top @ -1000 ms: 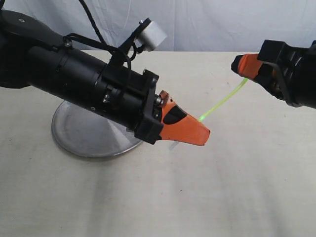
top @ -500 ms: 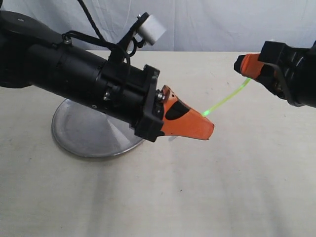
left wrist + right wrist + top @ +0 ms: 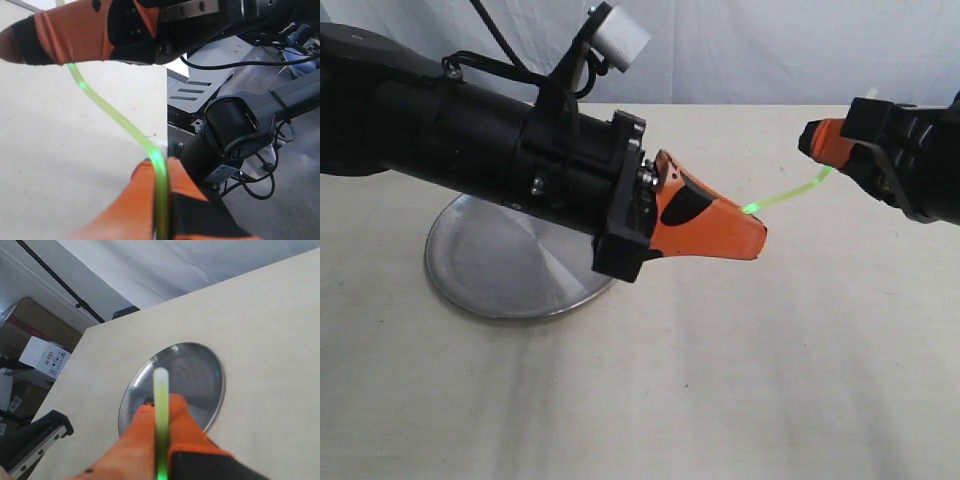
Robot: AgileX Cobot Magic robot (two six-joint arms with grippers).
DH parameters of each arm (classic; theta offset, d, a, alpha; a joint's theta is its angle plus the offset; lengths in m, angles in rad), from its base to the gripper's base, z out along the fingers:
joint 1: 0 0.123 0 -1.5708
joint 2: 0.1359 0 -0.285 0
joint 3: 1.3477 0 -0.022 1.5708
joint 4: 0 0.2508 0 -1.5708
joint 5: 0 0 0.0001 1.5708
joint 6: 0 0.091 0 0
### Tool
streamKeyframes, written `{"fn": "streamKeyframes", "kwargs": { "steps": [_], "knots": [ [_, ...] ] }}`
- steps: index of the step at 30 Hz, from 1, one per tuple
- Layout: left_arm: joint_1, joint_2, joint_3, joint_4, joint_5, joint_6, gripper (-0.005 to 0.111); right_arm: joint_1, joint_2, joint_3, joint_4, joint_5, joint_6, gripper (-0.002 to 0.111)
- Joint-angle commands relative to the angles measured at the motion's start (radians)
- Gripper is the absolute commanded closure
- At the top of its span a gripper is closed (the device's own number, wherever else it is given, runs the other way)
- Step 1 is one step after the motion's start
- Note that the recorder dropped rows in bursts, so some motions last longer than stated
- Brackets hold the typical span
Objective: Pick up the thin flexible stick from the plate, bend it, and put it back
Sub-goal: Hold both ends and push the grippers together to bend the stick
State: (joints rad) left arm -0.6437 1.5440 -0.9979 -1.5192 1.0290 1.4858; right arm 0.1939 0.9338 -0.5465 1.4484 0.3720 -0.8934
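Observation:
The thin flexible stick (image 3: 788,192) glows bright green and spans the air between my two orange-fingered grippers, right of the plate. My left gripper (image 3: 760,240) is shut on its lower end. In the left wrist view the stick (image 3: 115,117) curves in an S from my pinched left fingers (image 3: 145,192) toward the right gripper's fingers (image 3: 50,37). My right gripper (image 3: 810,140) is shut on the other end. In the right wrist view the stick (image 3: 160,385) lies between the right fingers (image 3: 190,430), its pale tip poking past them. The steel plate (image 3: 490,270) lies bare under the left arm.
The pale table (image 3: 720,380) stretches in front of and to the right of the plate. A white curtain (image 3: 750,50) hangs behind. Off the table's edge, the left wrist view shows a black arm base (image 3: 240,125) and cables.
My left gripper has risen and moved right, toward the right gripper. The visible span of stick between them has shortened and lies flatter. The right gripper has barely shifted.

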Motion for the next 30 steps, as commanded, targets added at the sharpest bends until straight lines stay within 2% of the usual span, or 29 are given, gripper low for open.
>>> {"fn": "streamKeyframes", "kwargs": {
  "steps": [1, 11, 30],
  "knots": [
    [-0.007, -0.008, -0.019, -0.113, -0.024, 0.038, 0.107, 0.007, 0.002, 0.013, 0.063, 0.086, -0.094, 0.109],
    [-0.007, -0.008, -0.019, -0.202, -0.017, 0.147, 0.107, 0.007, 0.002, 0.013, 0.109, 0.128, -0.145, 0.109],
    [-0.007, -0.008, -0.019, -0.225, -0.048, 0.197, 0.107, 0.007, 0.002, 0.013, 0.165, 0.191, -0.212, 0.109]
  ]
}}
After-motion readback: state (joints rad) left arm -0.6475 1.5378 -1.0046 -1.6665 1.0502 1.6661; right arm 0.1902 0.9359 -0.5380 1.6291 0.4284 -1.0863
